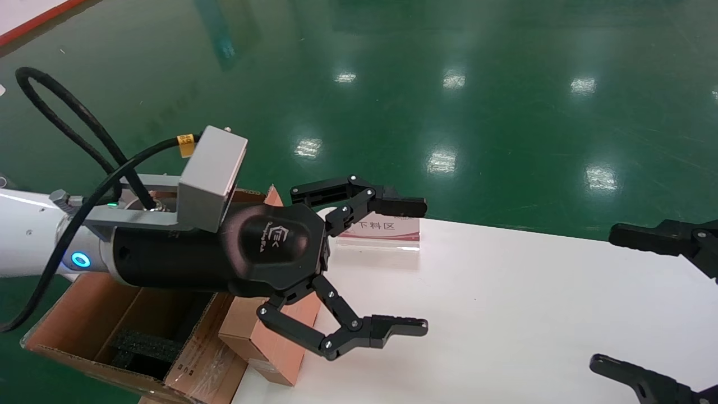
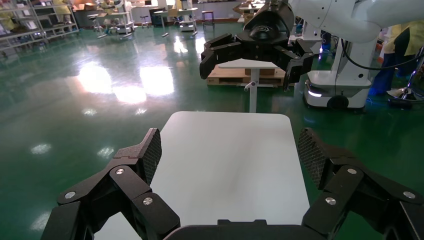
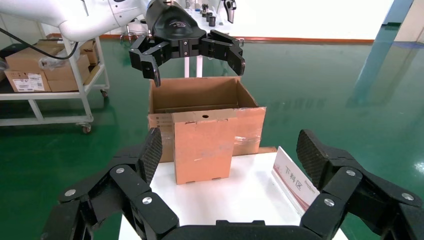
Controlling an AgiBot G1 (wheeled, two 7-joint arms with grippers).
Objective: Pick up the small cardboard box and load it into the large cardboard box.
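Note:
The small cardboard box (image 3: 204, 145) stands upright on the white table's left end, with a round hole in its top flap. In the head view its lower part (image 1: 280, 350) shows under my left gripper. The large cardboard box (image 3: 200, 97) stands open right behind it, off the table's edge, with black foam (image 1: 140, 345) inside. My left gripper (image 1: 422, 266) is open and empty, hovering above the small box and pointing along the table. My right gripper (image 1: 604, 297) is open and empty at the table's right end, facing the small box.
A white sign with a red stripe (image 1: 387, 230) stands at the table's far edge, to the right of the boxes. The white table (image 1: 505, 314) lies between the grippers. A cart with cartons (image 3: 30, 75) stands farther off on the green floor.

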